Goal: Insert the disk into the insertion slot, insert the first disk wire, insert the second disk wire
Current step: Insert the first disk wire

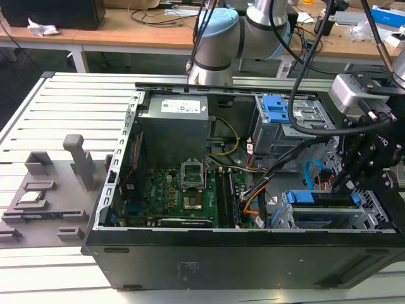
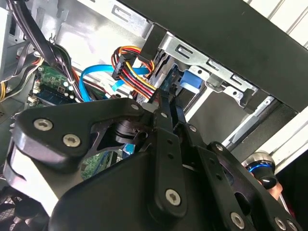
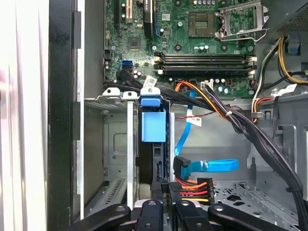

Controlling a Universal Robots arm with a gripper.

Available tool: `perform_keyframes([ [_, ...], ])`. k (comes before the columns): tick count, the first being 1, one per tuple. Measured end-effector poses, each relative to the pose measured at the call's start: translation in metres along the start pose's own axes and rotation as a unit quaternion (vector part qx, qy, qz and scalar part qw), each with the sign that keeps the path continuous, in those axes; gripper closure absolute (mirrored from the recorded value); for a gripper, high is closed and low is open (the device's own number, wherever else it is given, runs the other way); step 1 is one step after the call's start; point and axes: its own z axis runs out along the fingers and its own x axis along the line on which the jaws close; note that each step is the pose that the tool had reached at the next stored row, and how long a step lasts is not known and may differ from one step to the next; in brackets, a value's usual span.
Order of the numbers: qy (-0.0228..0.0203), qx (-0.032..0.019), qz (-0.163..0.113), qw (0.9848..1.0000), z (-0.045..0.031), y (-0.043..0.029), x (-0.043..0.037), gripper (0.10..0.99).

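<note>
- Writing: a white label [image 1: 183, 106] sits on the power supply [image 1: 174, 136] behind the motherboard [image 1: 183, 190]. Its print is too small to make out. In the first wrist view, two white tags [image 3: 150, 81] hang on cables at the motherboard's edge, also unreadable.
- Surface and room: the open black computer case [image 1: 221, 259] holding the motherboard lies on a slatted metal table [image 1: 76, 95]. Wooden benches [image 1: 126, 28] with cables and papers stand behind it.
- Counts: one empty processor socket [image 3: 199, 21] and four memory slots [image 3: 204, 62] on the motherboard. There are two drive cages on the exterior view's right of it, the taller cage [image 1: 297, 120] bearing a blue tab [image 1: 276, 109].
- Also one blue data cable [image 3: 209, 166] and one power connector [image 3: 199, 186] with red, orange, yellow and black wires.
- The disk [image 1: 319, 198], in its blue carrier, sits inside the insertion slot [image 1: 364, 218], on the exterior view's right of the motherboard.
- The gripper [image 2: 166, 98] hangs at the disk's rear edge, just beside the power connector. Its fingers [image 2: 179, 118] are drawn close together, and whether they pinch anything cannot be told.
</note>
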Motion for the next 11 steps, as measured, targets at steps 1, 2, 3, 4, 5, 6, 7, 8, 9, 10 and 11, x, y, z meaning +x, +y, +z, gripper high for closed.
perform_keyframes([
  [1, 0.0, 0.0, 0.0, 1.0, 0.0002, -0.0001, 0.0, 0.918],
  [2, 0.0, 0.0, 0.0, 1.0, 0.0005, -0.0002, 0.0001, 0.918],
  [3, 0.0, 0.0, 0.0, 1.0, 0.0009, -0.0004, 0.0002, 0.918],
  [4, 0.0, 0.0, 0.0, 1.0, 0.001, -0.0005, 0.0002, 0.918],
  [5, 0.0, 0.0, 0.0, 1.0, 0.0011, -0.0005, 0.0003, 0.918],
  [6, -0.0001, 0.0, 0.0, 1.0, 0.0013, -0.0006, 0.0004, 0.918],
  [7, -0.0001, 0.0, 0.0, 1.0, 0.0013, -0.0006, 0.0005, 0.918],
  [8, -0.0001, 0.0, 0.0, 1.0, 0.0014, -0.0007, 0.0011, 0.918],
  [9, 0.0, 0.0, 0.0, 1.0, 0.0011, -0.0007, 0.0013, 0.918],
  [10, -0.0001, 0.0, 0.0, 1.0, 0.0012, -0.0007, 0.0013, 0.918],
  [11, -0.0002, 0.0, 0.0, 1.0, 0.0013, -0.0007, 0.0014, 0.918],
])
